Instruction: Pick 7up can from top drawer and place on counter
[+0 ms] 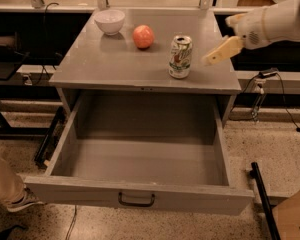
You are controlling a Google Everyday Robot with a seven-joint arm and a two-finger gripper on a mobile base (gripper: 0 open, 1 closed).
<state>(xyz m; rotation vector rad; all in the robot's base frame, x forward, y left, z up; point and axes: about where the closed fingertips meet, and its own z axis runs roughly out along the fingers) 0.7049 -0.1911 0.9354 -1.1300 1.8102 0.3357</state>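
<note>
The 7up can [180, 57] stands upright on the grey counter [115, 61], near its front right. My gripper [218, 40] hangs above the counter's right edge, a little to the right of the can and apart from it. Its fingers are spread open and hold nothing. The top drawer [140, 194] is pulled fully out below the counter, with its dark handle [136, 200] at the front. The inside of the drawer shows only bare grey floor.
A white bowl [109, 21] and a red-orange apple [143, 36] sit at the back of the counter, left of the can. A person's leg and shoe [10, 191] are at the lower left by the drawer front. Cables and a black frame lie on the floor at right.
</note>
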